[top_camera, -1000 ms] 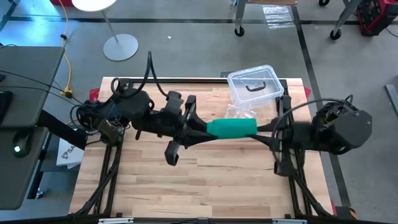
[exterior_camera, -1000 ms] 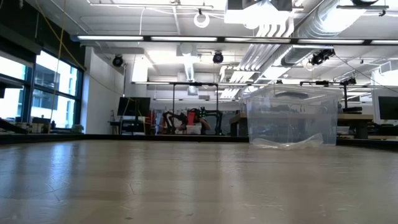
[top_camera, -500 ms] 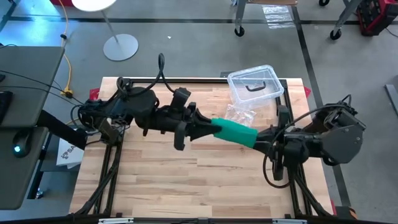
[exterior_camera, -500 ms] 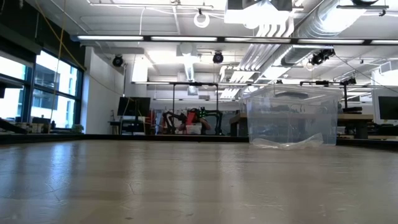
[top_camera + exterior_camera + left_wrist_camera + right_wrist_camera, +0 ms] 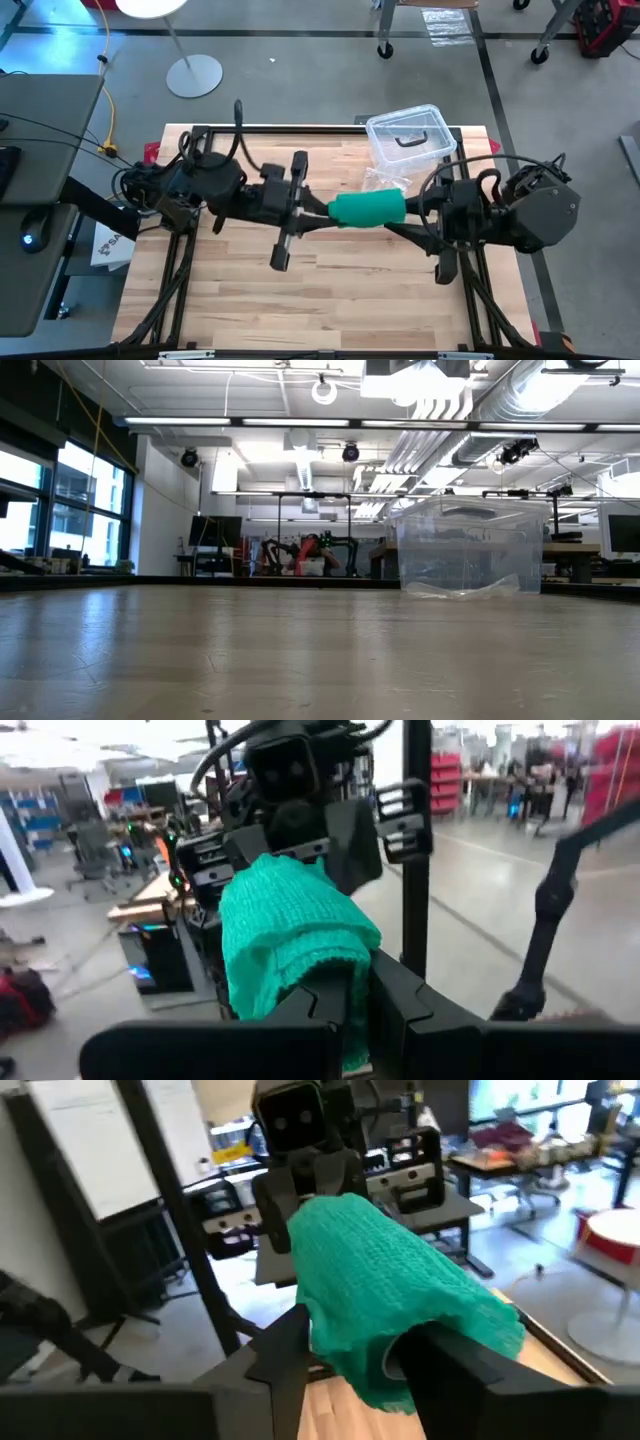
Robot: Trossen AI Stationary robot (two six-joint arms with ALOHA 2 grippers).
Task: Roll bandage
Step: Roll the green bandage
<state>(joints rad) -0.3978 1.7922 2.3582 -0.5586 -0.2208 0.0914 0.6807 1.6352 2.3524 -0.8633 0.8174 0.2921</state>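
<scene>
Both grippers met over the middle of the table (image 5: 250, 300), high enough that the low view showed neither of them. From the left, the left gripper (image 5: 355, 995) was clamped tight on one end of the bandage (image 5: 367, 208), its fingers pressed together with green knit bunched between them in the left wrist view. Opposite it, the right gripper (image 5: 350, 1335) had one finger outside the roll and the other pushed into its open end; the right wrist view showed the fabric bulging between them, but whether they were pinching it or merely straddling it could not be told. Between the two, the bandage was suspended in the air as a thick, loosely wound green bundle, close in front of the clear plastic box (image 5: 408, 137) and the crinkled clear bag (image 5: 385, 181) lying by it. Judging by that shape, most of the winding looked done, since no long flat tail trailed away in any view. What seemed left was to tighten the loose folds at the ends, tuck them in and set the roll down.
</scene>
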